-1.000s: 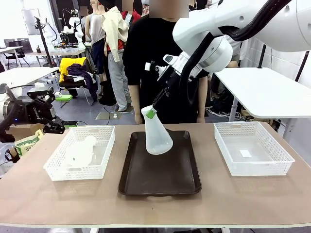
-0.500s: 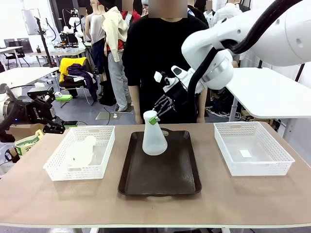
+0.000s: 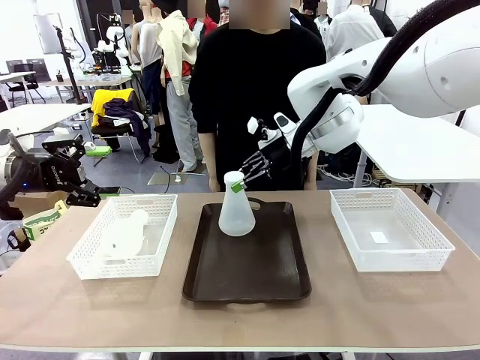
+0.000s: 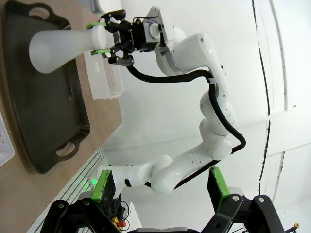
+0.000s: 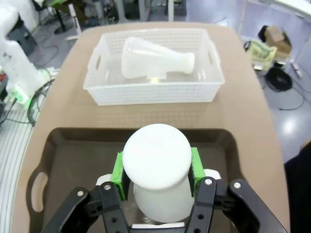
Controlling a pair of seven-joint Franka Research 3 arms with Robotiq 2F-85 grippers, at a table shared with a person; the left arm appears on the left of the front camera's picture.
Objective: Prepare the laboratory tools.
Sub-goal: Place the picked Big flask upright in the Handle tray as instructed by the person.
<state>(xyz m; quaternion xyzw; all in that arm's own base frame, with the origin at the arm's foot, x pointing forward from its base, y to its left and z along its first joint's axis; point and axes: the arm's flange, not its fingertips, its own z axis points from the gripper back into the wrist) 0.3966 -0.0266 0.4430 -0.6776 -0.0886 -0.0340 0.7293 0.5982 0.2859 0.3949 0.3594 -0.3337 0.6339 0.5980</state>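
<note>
Right jaws clamped on the neck of the upright flask [image 3: 237, 214], with its base at the far end of the brown tray [image 3: 247, 277] (can't tell if it's fully seated). Left jaws spread wide, nothing between them. Second flask [image 3: 124, 234] lies on its side in the left mesh basket [image 3: 112, 268] on the counter [image 3: 375, 307].

A tan worktable [image 3: 60, 315] is recorded across the foreground, from five to seven o'clock. A white table [image 3: 420, 142] is noted at three o'clock, and a second white table [image 3: 34, 116] at nine o'clock. Beyond the latter, at ten o'clock, a chair [image 3: 118, 129] draped with yellow and dark clothing is observed on a grey floor [image 3: 161, 169]. A pale wall [image 3: 11, 37] is seen at eleven o'clock. Bright, even lighting is noted.
</note>
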